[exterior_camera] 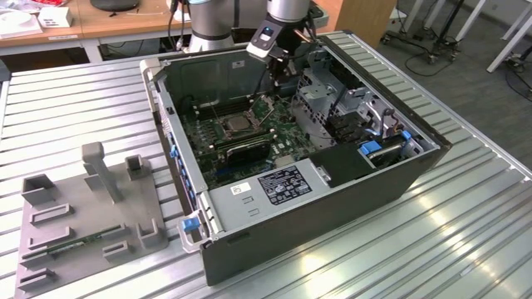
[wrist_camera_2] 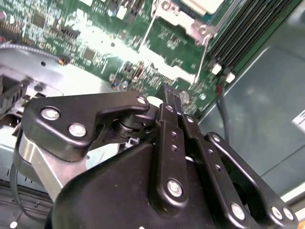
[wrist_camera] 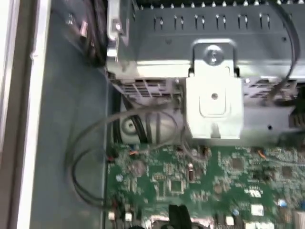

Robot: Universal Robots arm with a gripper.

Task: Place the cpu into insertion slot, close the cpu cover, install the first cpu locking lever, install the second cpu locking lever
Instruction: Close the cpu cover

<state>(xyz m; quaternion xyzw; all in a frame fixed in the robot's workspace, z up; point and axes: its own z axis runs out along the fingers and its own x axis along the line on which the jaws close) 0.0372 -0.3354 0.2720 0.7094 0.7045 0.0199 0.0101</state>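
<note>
Exterior view | hand [exterior_camera: 278,70] closed narrow | cpu [exterior_camera: 241,123] in insertion slot [exterior_camera: 223,126], near, apart

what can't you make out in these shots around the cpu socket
cpu: too small in the exterior view to tell whether it is seated.
cpu cover: cut off by the picture edge in the second wrist view; latched or not is unclear.
claw: hides the board behind it there.
</note>
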